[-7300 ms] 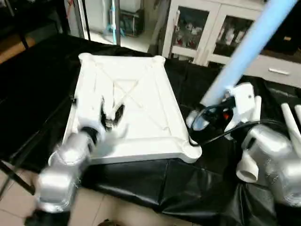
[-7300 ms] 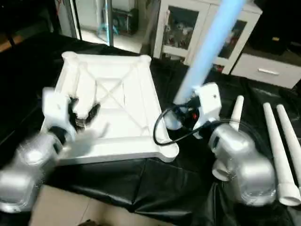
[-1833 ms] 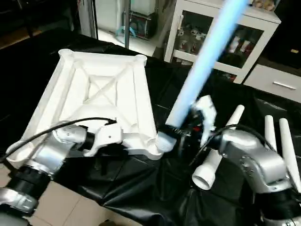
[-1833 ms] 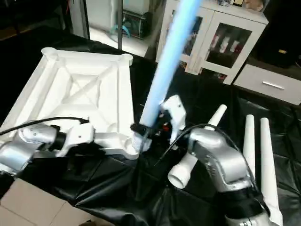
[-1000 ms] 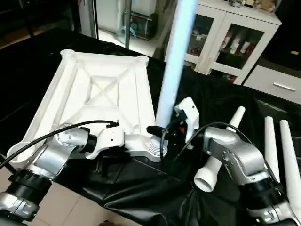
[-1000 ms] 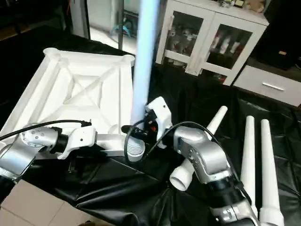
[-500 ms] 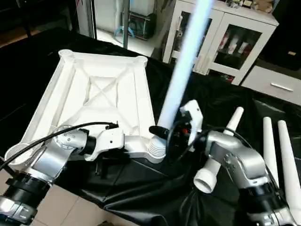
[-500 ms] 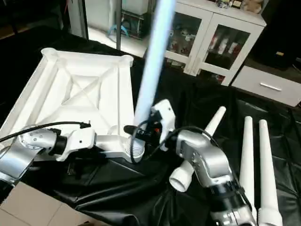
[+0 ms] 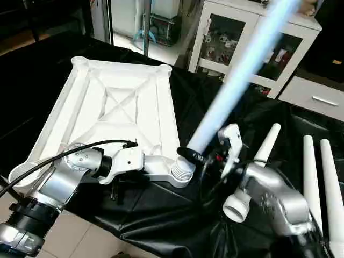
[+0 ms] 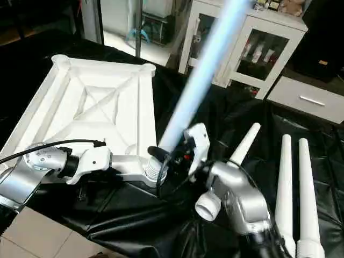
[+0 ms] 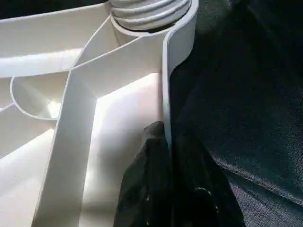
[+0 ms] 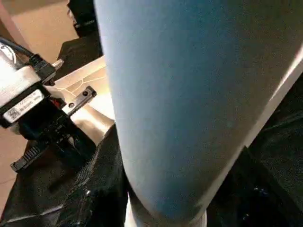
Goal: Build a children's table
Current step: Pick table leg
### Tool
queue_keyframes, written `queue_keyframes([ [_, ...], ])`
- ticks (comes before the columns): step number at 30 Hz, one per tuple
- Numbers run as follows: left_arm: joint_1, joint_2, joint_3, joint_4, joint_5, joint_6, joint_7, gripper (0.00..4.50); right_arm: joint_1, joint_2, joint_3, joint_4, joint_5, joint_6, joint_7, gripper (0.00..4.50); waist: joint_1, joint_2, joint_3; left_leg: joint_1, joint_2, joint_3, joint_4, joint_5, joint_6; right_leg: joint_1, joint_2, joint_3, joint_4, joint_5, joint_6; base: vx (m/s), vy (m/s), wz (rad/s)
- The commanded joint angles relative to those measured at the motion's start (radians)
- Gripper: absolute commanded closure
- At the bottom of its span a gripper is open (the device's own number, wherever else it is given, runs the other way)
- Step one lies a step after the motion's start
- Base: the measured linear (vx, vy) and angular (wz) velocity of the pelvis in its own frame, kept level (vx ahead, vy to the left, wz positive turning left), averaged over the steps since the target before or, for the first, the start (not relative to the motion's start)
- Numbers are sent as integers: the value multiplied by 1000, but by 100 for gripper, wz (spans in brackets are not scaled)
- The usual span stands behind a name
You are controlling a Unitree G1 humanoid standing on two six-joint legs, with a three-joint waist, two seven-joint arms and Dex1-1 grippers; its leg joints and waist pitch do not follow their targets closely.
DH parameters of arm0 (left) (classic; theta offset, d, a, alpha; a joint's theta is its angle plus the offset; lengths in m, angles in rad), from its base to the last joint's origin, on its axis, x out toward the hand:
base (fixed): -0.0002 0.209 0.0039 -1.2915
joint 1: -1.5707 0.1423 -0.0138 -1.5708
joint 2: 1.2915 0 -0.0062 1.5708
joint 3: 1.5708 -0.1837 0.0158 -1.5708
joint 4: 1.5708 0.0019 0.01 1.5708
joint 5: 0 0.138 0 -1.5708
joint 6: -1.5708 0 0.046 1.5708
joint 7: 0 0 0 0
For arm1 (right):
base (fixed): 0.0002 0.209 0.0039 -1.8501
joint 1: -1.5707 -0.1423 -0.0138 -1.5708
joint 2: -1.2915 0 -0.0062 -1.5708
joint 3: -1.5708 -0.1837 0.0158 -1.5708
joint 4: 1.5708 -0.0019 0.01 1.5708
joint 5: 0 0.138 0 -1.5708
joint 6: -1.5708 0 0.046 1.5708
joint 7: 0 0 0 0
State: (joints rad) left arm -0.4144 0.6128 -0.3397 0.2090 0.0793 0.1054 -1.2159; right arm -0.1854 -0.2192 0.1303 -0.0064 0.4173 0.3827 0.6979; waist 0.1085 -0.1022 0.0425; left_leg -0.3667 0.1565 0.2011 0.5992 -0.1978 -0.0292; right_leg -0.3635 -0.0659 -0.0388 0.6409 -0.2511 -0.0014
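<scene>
Right gripper: clamped on the thick end of a leg, which leans up and to the right from the near-right corner socket.
Left gripper: pinching the near rim of the table top, one finger on each side of the wall.
Table top: ribbed underside up on the black sheet.
Spare legs: lying on the right.

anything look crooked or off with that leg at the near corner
Yes: the long tapered white tube leg held by the right gripper leans steeply from the ribbed corner socket of the white plastic tabletop, not upright.
</scene>
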Motion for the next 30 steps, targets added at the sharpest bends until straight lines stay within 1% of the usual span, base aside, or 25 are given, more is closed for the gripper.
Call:
queue_keyframes([
  [1, 23, -29, -17, 0, -28, -1, 3, 450, 38, -24, 10, 46, -66, 12, -31, 266, -2, 8, -39, 28, 88, -42, -91, -196, -47, 8, -101, 51, -79, -105, -172, 0, 0, 0],
  [2, 23, -29, -17, 0, -28, -1, 3, 450, 41, -24, 11, 45, -67, 8, -30, 266, -2, 9, -39, 30, 88, -42, -90, -198, -47, 6, -101, 51, -80, -108, -172, 0, 0, 0],
  [4, 23, -30, -15, 1, -27, 1, 3, 450, 65, -26, 30, 34, -78, -28, -21, 266, -1, 9, -39, 29, 89, -42, -91, -198, -47, 7, -101, 51, -80, -106, -169, 0, 0, 0],
  [5, 23, -29, -14, 1, -27, 1, 3, 450, 68, -27, 34, 33, -80, -32, -20, 266, -1, 10, -39, 29, 88, -42, -91, -193, -45, 7, -99, 51, -79, -94, -168, 0, 0, 0],
  [7, 25, -28, -14, -1, -27, 3, 0, 450, 66, -56, 78, 31, -119, -29, -10, 266, -1, 10, -40, 29, 88, -42, -90, -182, -41, 8, -98, 50, -78, -77, -170, 0, 0, 0],
  [8, 25, -28, -14, -1, -27, 3, 0, 450, 66, -57, 79, 31, -120, -29, -10, 266, -1, 9, -39, 29, 88, -41, -90, -176, -38, 9, -97, 50, -77, -69, -170, 0, 0, 0],
  [10, 25, -27, -15, -2, -28, 2, -3, 450, 53, -81, 119, 29, -141, 2, 11, 266, -2, 10, -38, 28, 87, -42, -91, -187, -39, 9, -98, 51, -80, -87, -169, 0, 0, 0],
  [12, 26, -27, -16, -3, -29, 1, -3, 450, 49, -92, 135, 28, -151, 12, 21, 266, -1, 10, -38, 29, 88, -43, -92, -201, -43, 8, -100, 52, -82, -109, -166, 0, 0, 0],
  [13, 28, -28, -16, -6, -29, 1, -5, 450, 39, -110, 162, 29, -168, 25, 36, 267, -2, 10, -38, 30, 89, -44, -93, -206, -49, 8, -97, 51, -81, -112, -162, 0, 0, 0],
  [15, 28, -28, -16, -6, -30, 1, -6, 450, 34, -117, 173, 31, -175, 32, 42, 267, -3, 9, -38, 31, 89, -44, -93, -211, -51, 7, -97, 51, -81, -111, -161, 0, 0, 0],
  [16, 30, -28, -17, -11, -30, 5, -7, 450, 11, -123, 189, 47, -187, 50, 49, 267, -3, 3, -39, 31, 89, -43, -93, -214, -50, 7, -98, 51, -82, -111, -160, 0, 0, 0],
  [18, 31, -28, -17, -12, -29, 6, -8, 450, 5, -124, 192, 52, -187, 54, 48, 267, -4, 5, -39, 31, 88, -44, -93, -214, -50, 7, -98, 51, -82, -114, -160, 0, 0, 0],
  [20, 36, -31, -18, -20, -30, 12, -4, 450, -18, -116, 185, 84, -175, 78, 39, 267, -5, 4, -39, 32, 89, -44, -94, -223, -53, 5, -98, 51, -82, -119, -162, 0, 0, 0],
  [21, 38, -33, -17, -23, -31, 14, -2, 450, -22, -113, 181, 101, -173, 84, 36, 267, -6, -1, -38, 32, 89, -44, -94, -234, -55, 5, -99, 52, -84, -135, -163, 0, 0, 0],
  [22, 39, -33, -17, -25, -31, 15, -1, 450, -22, -112, 179, 109, -173, 86, 35, 267, -7, 1, -35, 33, 90, -45, -97, -262, -61, 2, -101, 53, -89, -172, -158, 0, 0, 0],
  [23, 40, -34, -16, -25, -31, 16, 0, 450, -21, -112, 180, 120, -176, 82, 33, 267, -8, 1, -36, 35, 90, -46, -97, -272, -64, 2, -101, 52, -90, -185, -155, 0, 0, 0],
  [24, 42, -33, -15, -28, -31, 17, 1, 450, -17, -113, 182, 129, -181, 79, 30, 267, -8, -4, -34, 36, 90, -48, -99, -290, -69, 1, -102, 52, -93, -219, -150, 0, 0, 0],
  [25, 44, -33, -15, -30, -31, 18, 1, 450, -14, -114, 184, 134, -184, 77, 27, 267, -9, -3, -34, 37, 90, -49, -101, -304, -75, 0, -102, 53, -96, -236, -145, 0, 0, 0],
  [26, 47, -33, -13, -31, -32, 18, 4, 450, -7, -112, 182, 152, -190, 72, 23, 267, -10, -5, -35, 38, 90, -49, -101, -308, -76, 0, -102, 52, -97, -240, -143, 0, 0, 0],
  [27, 49, -33, -11, -31, -32, 16, 6, 450, -2, -110, 181, 168, -195, 67, 18, 267, -10, -4, -35, 39, 90, -49, -102, -312, -78, -1, -102, 52, -97, -243, -142, 0, 0, 0],
  [28, 54, -32, -8, -34, -33, 17, 10, 450, 8, -110, 183, 193, -213, 53, 8, 267, -11, -6, -31, 41, 90, -51, -105, -342, -81, -2, -105, 54, -104, -288, -136, 0, 0, 0],
  [30, 57, -32, -6, -37, -34, 20, 11, 450, 12, -111, 186, 203, -221, 46, 4, 267, -11, -5, -32, 44, 92, -53, -107, -360, -87, -3, -106, 54, -107, -312, -129, 0, 0, 0],
])
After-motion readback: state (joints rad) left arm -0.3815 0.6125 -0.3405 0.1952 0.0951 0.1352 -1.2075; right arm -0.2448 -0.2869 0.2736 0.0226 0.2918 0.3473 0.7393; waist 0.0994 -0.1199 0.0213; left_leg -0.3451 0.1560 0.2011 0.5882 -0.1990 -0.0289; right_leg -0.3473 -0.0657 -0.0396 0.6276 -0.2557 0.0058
